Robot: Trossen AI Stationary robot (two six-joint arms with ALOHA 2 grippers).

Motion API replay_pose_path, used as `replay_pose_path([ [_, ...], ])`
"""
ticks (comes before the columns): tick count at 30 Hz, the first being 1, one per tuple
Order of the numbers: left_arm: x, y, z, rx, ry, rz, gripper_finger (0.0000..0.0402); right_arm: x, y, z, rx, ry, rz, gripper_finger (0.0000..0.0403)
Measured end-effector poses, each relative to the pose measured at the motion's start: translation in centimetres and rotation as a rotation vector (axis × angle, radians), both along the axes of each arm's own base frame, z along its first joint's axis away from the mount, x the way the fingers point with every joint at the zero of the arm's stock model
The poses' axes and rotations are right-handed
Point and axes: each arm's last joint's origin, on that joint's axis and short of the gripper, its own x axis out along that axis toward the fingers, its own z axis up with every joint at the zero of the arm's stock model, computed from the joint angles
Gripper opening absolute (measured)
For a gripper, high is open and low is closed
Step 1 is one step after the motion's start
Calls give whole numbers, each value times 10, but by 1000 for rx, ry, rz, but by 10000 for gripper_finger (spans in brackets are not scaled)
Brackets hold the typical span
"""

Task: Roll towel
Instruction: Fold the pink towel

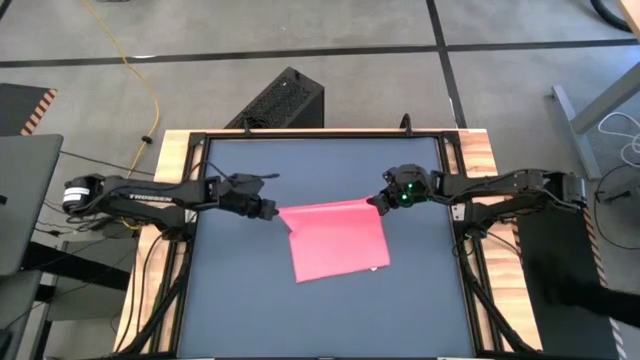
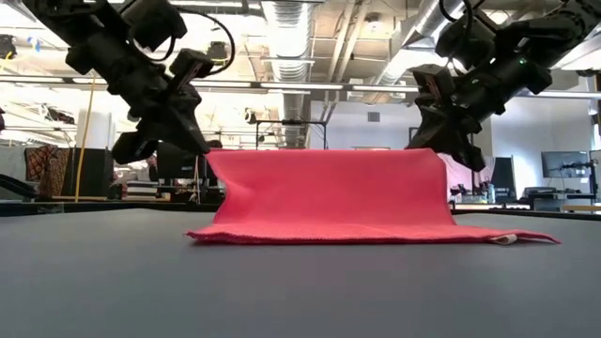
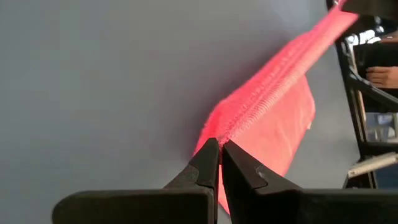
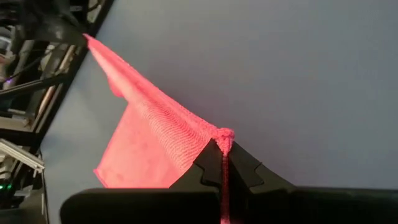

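The bright pink towel (image 1: pixel 335 240) lies in the middle of the dark grey table, its far edge lifted and its near part (image 2: pixel 376 233) flat on the tabletop. My left gripper (image 1: pixel 272 211) is shut on the towel's far left corner. My right gripper (image 1: pixel 377 203) is shut on the far right corner. The raised edge (image 2: pixel 324 155) spans between both grippers above the table. My left gripper pinches the towel's far left corner (image 3: pixel 217 129) between its two fingertips, coming from the table's left. The corner is lifted clear and the hem runs taut toward the other gripper. My right gripper pinches the towel's far right corner (image 4: pixel 222 135) between its two fingertips, coming from the table's right. The corner is bunched at the tips and lifted clear; the cloth slopes down from it onto the table.
The table's raised dark frame (image 1: pixel 320 134) and wooden side rails (image 1: pixel 170 160) border the surface. Bare tabletop (image 1: pixel 330 320) lies on the near side of the towel. A black box (image 1: pixel 280 100) stands on the floor beyond the far edge.
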Motion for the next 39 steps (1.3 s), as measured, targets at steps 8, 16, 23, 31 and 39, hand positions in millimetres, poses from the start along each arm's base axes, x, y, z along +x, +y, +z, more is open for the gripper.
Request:
replay_pose_path([
  [8,-6,-2,-5,18,82,-11,0,0,0,1,0,-3,0,22],
  [16,-16,6,-15,165,236,43,0,0,-1,0,-5,-6,-10,23],
  [23,-11,13,-7,161,136,37,0,0,-2,1,-5,-14,-13,23],
  [31,5,14,12,141,-134,-16,0,0,-2,1,4,-13,-19,23],
  [39,7,13,16,138,-182,-37,0,-1,-8,2,-20,-21,-121,63],
])
